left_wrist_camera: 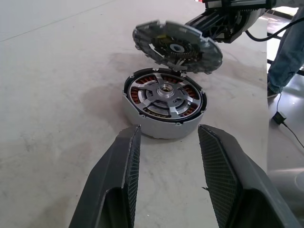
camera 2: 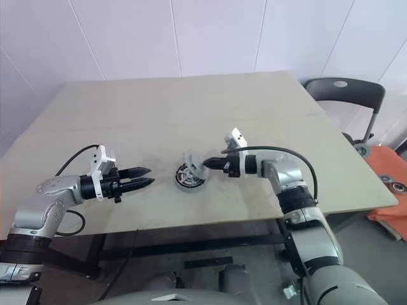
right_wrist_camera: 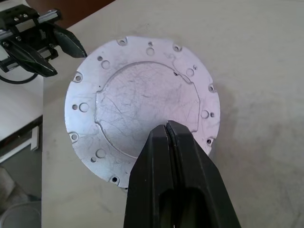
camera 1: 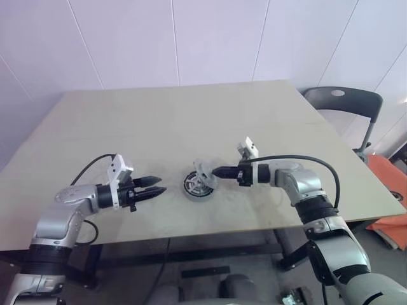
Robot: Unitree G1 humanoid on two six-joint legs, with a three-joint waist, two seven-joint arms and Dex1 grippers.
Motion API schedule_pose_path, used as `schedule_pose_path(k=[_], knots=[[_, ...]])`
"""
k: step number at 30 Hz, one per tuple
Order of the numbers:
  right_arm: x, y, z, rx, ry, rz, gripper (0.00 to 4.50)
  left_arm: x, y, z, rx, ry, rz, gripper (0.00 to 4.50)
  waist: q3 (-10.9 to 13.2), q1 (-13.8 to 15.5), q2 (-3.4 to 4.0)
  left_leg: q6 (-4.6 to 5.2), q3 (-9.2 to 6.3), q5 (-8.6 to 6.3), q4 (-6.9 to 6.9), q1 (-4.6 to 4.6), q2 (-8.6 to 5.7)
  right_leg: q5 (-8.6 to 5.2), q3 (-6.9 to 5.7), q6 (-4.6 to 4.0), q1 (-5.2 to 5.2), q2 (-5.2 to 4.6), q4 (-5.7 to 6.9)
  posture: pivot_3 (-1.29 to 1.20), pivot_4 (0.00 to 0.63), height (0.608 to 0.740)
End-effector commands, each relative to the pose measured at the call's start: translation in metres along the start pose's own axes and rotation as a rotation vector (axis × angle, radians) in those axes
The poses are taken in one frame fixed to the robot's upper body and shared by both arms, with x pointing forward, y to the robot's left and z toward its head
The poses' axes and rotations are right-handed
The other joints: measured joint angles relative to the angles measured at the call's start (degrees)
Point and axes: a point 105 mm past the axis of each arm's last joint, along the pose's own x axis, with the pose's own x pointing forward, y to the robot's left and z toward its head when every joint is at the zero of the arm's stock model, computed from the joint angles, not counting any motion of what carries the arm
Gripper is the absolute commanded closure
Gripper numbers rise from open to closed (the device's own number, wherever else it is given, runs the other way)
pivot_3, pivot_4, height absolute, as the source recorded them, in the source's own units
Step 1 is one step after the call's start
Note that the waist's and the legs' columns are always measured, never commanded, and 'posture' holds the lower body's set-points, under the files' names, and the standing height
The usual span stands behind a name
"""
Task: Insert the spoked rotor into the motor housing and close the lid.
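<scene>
The motor housing [left_wrist_camera: 156, 128] stands on the table near its front middle, copper-red windings showing inside its rim. The spoked rotor [left_wrist_camera: 166, 93] sits inside it, hub up. The lid [left_wrist_camera: 178, 45] hangs tilted just above the housing's far side, its lined face toward the housing and its plain silver back [right_wrist_camera: 137, 104] toward the right wrist camera. My right gripper [camera 1: 216, 171] is shut on the lid's edge, reaching in from the right. My left gripper [camera 1: 161, 185] stands open a short way left of the housing [camera 1: 197, 187], pointing at it and holding nothing.
The pale table [camera 1: 178, 121] stretches wide behind the housing. A dark chair [camera 1: 346, 105] stands past the table's right edge, with an orange object [camera 1: 391, 190] on the floor near it. A person's leg [left_wrist_camera: 285, 47] shows beyond the table.
</scene>
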Motion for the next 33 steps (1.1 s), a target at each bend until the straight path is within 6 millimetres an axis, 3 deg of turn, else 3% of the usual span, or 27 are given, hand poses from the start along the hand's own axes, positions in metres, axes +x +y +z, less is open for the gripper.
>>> schedule_pose_path(k=[1, 13, 33], knots=[[0.008, 0.004, 0.01, -0.05, -0.002, 0.03, 4.47, -0.002, -0.001, 0.012, 0.043, -0.032, 0.007, 2.43, 0.0, 0.0, 0.0, 0.0, 0.0, 0.0, 0.0, 0.0, 0.0, 0.0, 0.0, 0.0, 0.0, 0.0, 0.0, 0.0, 0.0, 0.74], [0.031, 0.011, 0.016, -0.109, 0.023, 0.086, 4.47, -0.004, -0.002, 0.011, 0.039, -0.037, 0.028, 2.43, 0.0, 0.0, 0.0, 0.0, -0.01, 0.0, 0.0, 0.0, 0.01, 0.0, 0.01, 0.0, 0.0, -0.02, 0.02, 0.0, 0.0, 0.74], [0.038, 0.01, 0.006, -0.125, 0.074, 0.111, 4.47, -0.008, -0.005, 0.009, 0.029, -0.039, 0.048, 2.43, 0.0, 0.0, 0.0, 0.0, -0.02, 0.0, 0.0, -0.01, 0.01, 0.01, 0.01, 0.0, -0.01, -0.08, 0.02, 0.0, 0.0, 0.74]])
